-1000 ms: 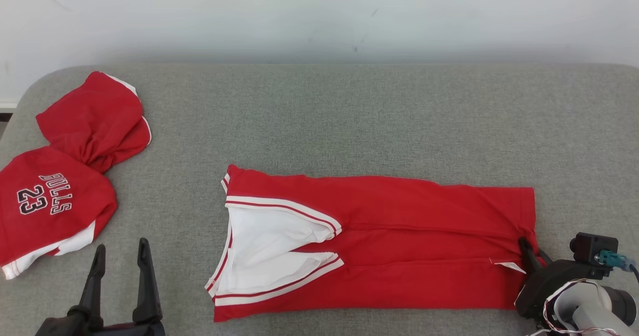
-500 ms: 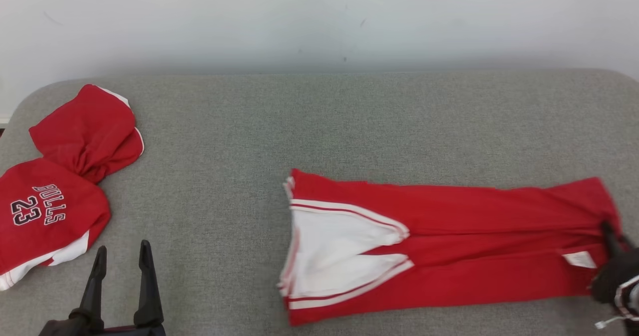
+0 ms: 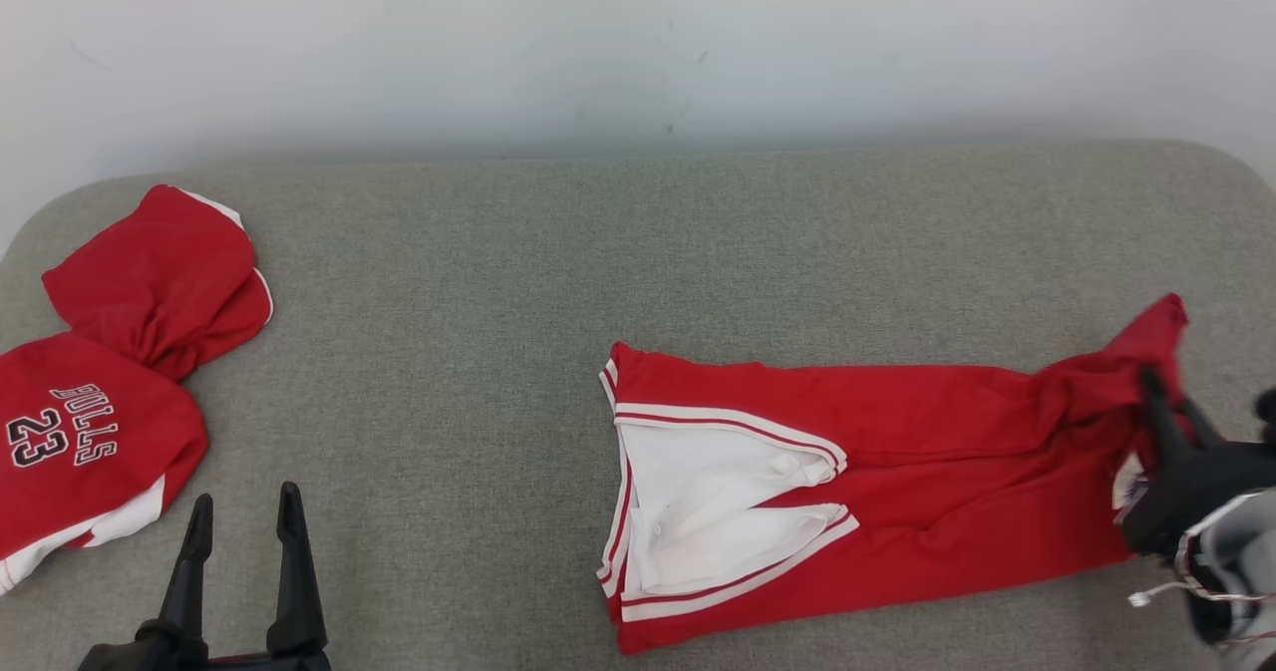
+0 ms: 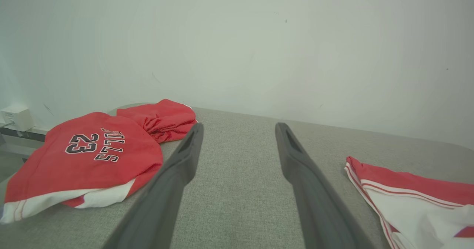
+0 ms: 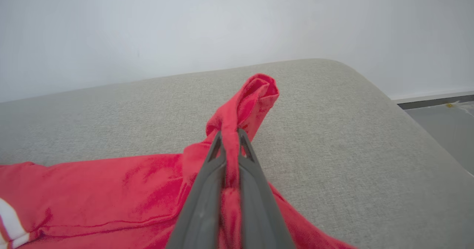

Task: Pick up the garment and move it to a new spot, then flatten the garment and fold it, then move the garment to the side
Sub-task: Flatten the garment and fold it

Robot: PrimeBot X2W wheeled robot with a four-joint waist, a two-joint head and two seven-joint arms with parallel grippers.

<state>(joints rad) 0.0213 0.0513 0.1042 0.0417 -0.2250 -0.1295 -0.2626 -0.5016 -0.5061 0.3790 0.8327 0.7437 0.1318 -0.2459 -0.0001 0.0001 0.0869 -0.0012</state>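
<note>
The garment (image 3: 897, 472) is a red jersey with white trim, folded into a long strip across the grey padded table (image 3: 598, 252), right of centre in the head view. My right gripper (image 3: 1166, 402) is shut on the garment's right end, which is bunched and lifted off the table. In the right wrist view a red fold (image 5: 255, 93) stands up past the closed right gripper (image 5: 229, 132). My left gripper (image 3: 244, 506) hangs open at the lower left, holding nothing, well apart from the garment. The left wrist view has the left gripper (image 4: 239, 128) open over bare table, the garment's white-trimmed end (image 4: 407, 189) at its right.
Two other red garments lie at the table's far left: a folded one printed "BULLS 23" (image 3: 90, 452) and a crumpled one (image 3: 159, 282) behind it. A pale wall runs along the back. The table's rounded right corner (image 5: 370, 78) is close beyond my right gripper.
My right gripper has shut on the garment's right end, dragged the whole garment to the right and raised that end. The head view has shifted a little. The left gripper has stayed put.
</note>
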